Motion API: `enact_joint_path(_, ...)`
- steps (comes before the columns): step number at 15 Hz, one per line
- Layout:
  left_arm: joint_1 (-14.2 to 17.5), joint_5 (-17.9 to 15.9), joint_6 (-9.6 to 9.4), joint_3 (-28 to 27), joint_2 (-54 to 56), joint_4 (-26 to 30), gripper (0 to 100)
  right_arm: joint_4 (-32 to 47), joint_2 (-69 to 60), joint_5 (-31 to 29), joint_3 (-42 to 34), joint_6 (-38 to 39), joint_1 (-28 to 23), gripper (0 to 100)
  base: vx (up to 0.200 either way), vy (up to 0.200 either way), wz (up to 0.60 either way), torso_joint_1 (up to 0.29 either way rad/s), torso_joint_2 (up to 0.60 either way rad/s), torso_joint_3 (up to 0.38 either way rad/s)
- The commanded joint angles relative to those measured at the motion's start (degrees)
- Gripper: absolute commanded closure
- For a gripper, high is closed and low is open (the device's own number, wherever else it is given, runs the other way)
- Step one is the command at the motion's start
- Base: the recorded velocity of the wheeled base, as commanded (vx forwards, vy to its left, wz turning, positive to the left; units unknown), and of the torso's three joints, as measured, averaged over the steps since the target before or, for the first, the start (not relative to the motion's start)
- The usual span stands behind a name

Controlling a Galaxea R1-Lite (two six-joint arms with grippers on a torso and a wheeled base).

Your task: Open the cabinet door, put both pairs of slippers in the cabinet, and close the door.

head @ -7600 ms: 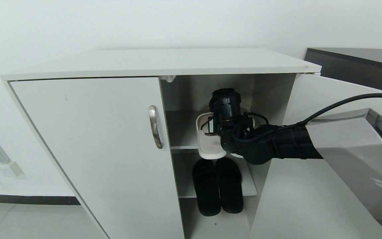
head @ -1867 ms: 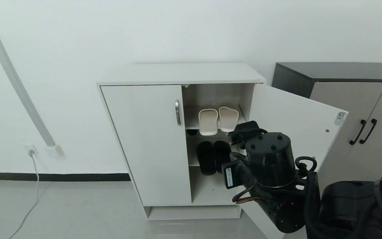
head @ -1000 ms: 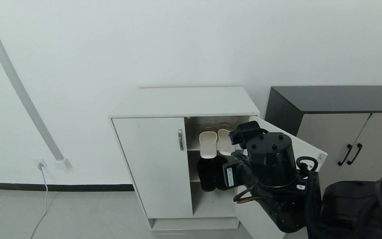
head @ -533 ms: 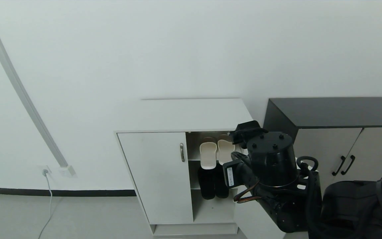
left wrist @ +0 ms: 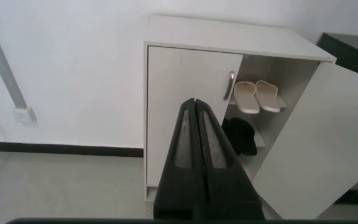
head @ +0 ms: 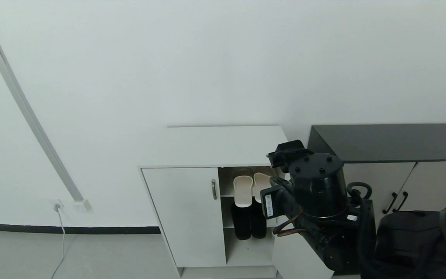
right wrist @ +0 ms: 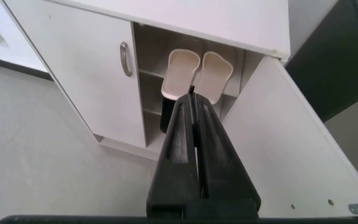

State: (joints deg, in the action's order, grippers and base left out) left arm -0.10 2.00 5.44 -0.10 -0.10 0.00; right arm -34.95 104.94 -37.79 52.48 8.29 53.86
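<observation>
My left pincer clenched; right pincer clenched too; cabinet door open; white slippers on upper shelf; black slippers below.

**Partly black arm, twin black grippers**

The right arm is black near the gripper. Its broad cylindrical joint housing has a flat round cap dotted with small dark screws. A white rectangular label with dark print sits on a black block beside it. A black cable loop curls at one side, and a thin brownish cable bends underneath. The black, wedge-shaped left gripper has two long tapering fingers with grey recessed panels, meeting along a thin seam. The right gripper looks the same.
</observation>
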Motion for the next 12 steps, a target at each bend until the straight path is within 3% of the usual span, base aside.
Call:
enact_joint_path(1, 0.01, 0.02, -0.08, 0.01, 0.01, 0.00, 100, -0.12, -0.08, 0.00, -0.01, -0.03, -0.16, 100, 0.000, 0.000, 0.00, 0.095, -0.24, -0.105)
enact_joint_path(4, 0.01, 0.02, -0.08, 0.01, 0.01, 0.00, 100, -0.12, 0.09, 0.00, -0.36, -0.64, -0.51, 100, 0.000, 0.000, 0.00, 0.011, -0.02, -0.011)
enact_joint_path(12, 0.01, 0.02, -0.08, 0.01, 0.01, 0.00, 100, -0.12, 0.09, 0.09, -0.45, -0.73, -0.60, 100, 0.000, 0.000, -0.60, 0.007, 0.00, 0.001)
